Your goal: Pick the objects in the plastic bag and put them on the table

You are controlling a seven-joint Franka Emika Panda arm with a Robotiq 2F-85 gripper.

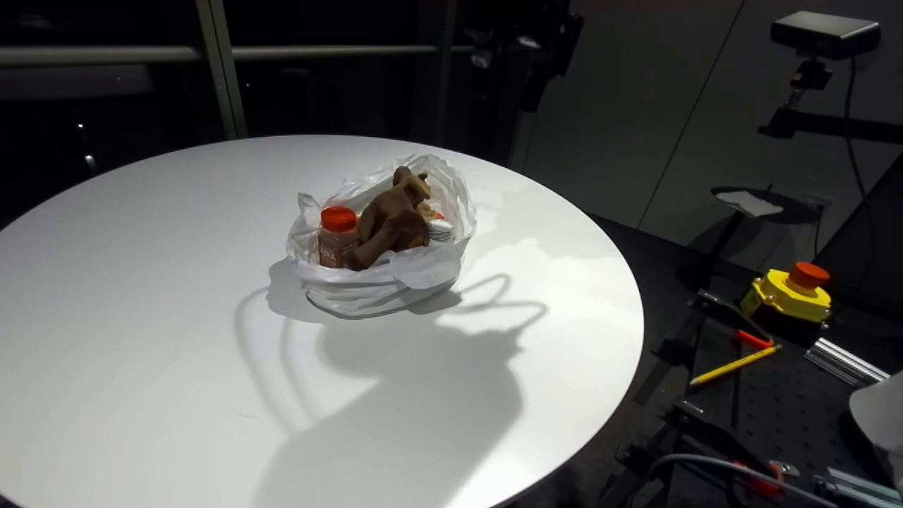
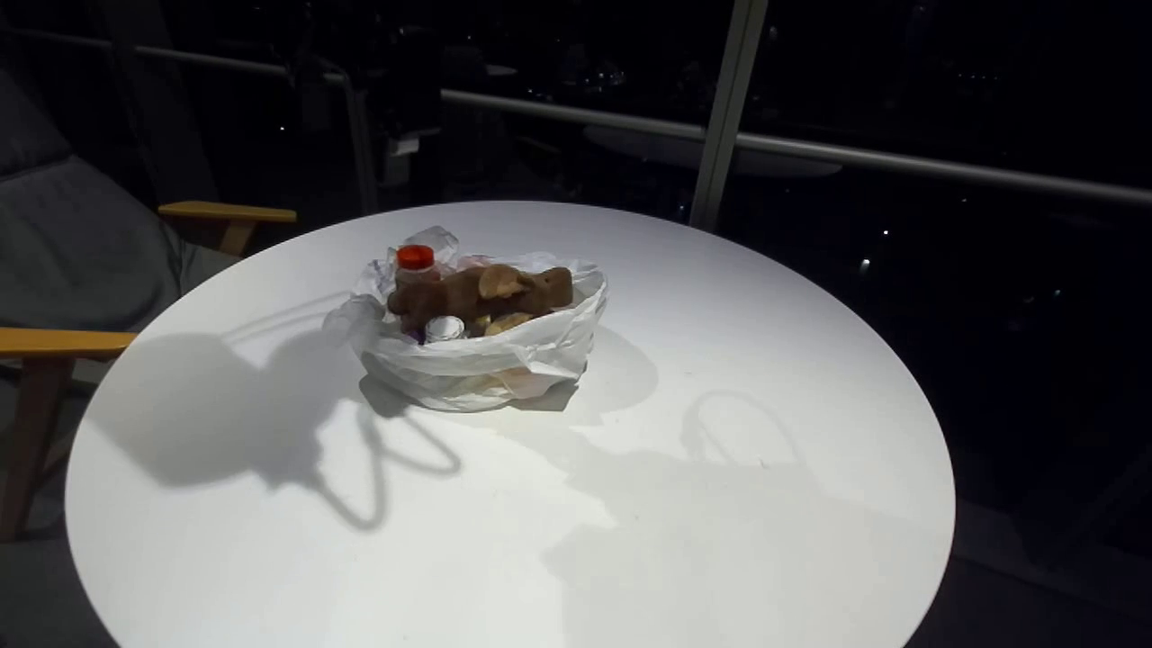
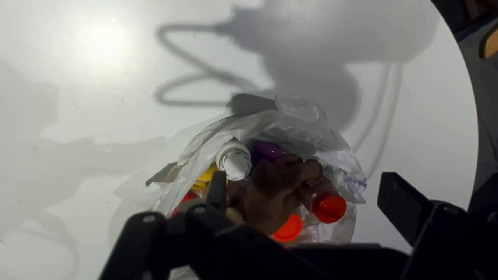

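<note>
Zero unloaded: brown plush [image 1: 391,220], red-lid jar [image 1: 336,243], purple pc [image 3: 268,149] etc in bag [image 1: 360,295] on surface [image 1: 155,296], just left of ctr in both exterior views, pincer [image 3: 305,190] spread & empty, full unload TBD.

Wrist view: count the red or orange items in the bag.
3: a red jar lid at right, an orange disc lower middle, a red piece at left, partly behind the tool. More may be hidden.
</note>
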